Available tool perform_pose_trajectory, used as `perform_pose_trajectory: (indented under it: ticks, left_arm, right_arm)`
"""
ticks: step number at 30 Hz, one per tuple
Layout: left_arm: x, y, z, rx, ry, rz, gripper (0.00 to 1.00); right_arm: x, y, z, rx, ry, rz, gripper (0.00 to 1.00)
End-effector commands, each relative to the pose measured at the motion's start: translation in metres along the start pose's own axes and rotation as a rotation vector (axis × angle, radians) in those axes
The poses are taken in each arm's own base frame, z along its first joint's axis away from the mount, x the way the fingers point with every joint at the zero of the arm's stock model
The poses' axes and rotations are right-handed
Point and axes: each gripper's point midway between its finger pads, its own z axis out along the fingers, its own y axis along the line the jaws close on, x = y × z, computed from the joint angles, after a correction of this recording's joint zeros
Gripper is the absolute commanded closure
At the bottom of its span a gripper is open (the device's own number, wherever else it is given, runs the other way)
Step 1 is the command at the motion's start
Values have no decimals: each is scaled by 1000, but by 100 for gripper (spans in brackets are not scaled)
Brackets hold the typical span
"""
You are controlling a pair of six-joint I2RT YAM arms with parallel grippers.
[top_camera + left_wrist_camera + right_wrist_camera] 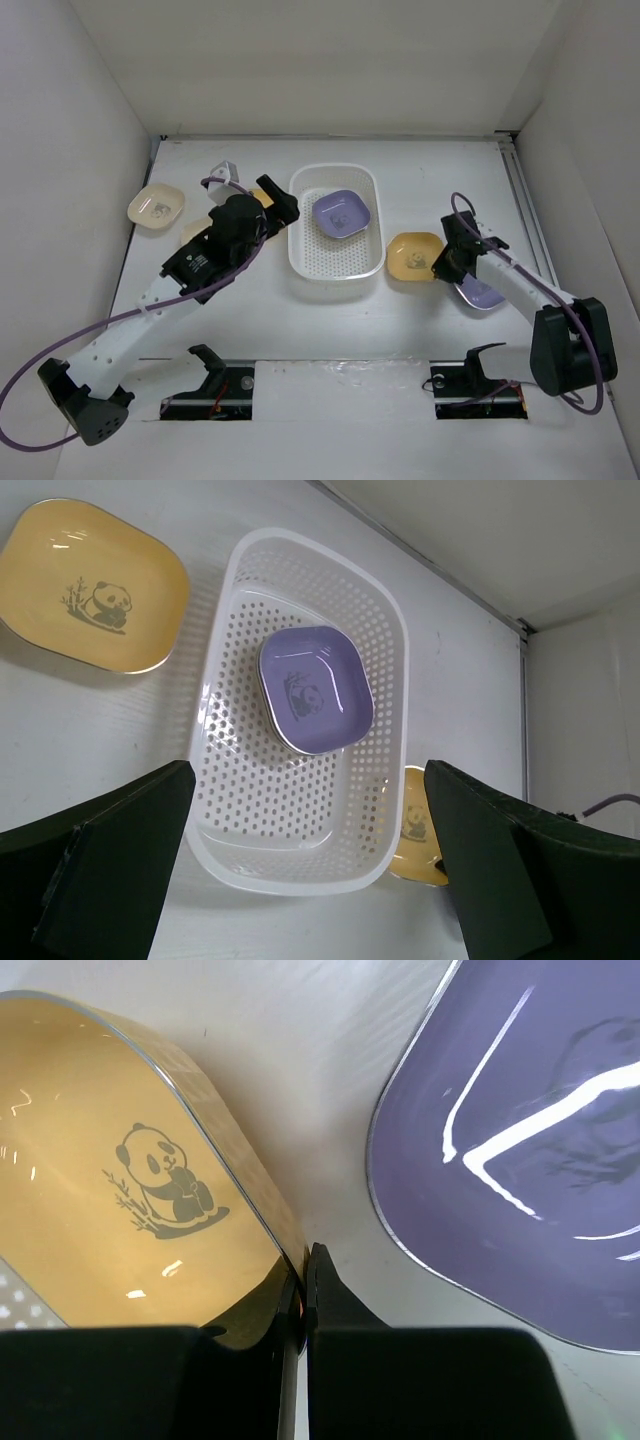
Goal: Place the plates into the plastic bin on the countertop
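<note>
My right gripper (300,1295) is clenched on the rim of the yellow plate (130,1190), which lies on the countertop (330,330) just beside the plastic bin (335,265), at its 3 o'clock. A lavender plate (520,1150) rests near the yellow one, at about its 4 o'clock. My left gripper (308,780) hangs released at the bin's 9 o'clock side with nothing between its fingers; a second lavender plate (342,213) lies inside toward the 12 o'clock end, and a cream plate (155,205) sits well off at 9 o'clock.
</note>
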Motion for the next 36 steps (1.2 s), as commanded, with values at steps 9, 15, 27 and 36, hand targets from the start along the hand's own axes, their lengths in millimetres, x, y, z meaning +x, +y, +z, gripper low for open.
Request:
perform_pose_trajectory:
  ticks: [9,15,27,36]
  left_arm:
    - [-20,8,-3,-48,-88,-14,0]
    - [-3,55,63,-211,34,-37,0]
    - [-49,144,91,-434,-51,-300,0]
    - [-60,245,59,-664,-84,-376,0]
  right_arm:
    - [-135,15,-97,16,-457,110,100]
    - [-190,118,-144,-377,-624,-202,100]
    - [-140,259,-67,-608,-202,-788,100]
    - [-105,264,-19,-557,-125,-685,100]
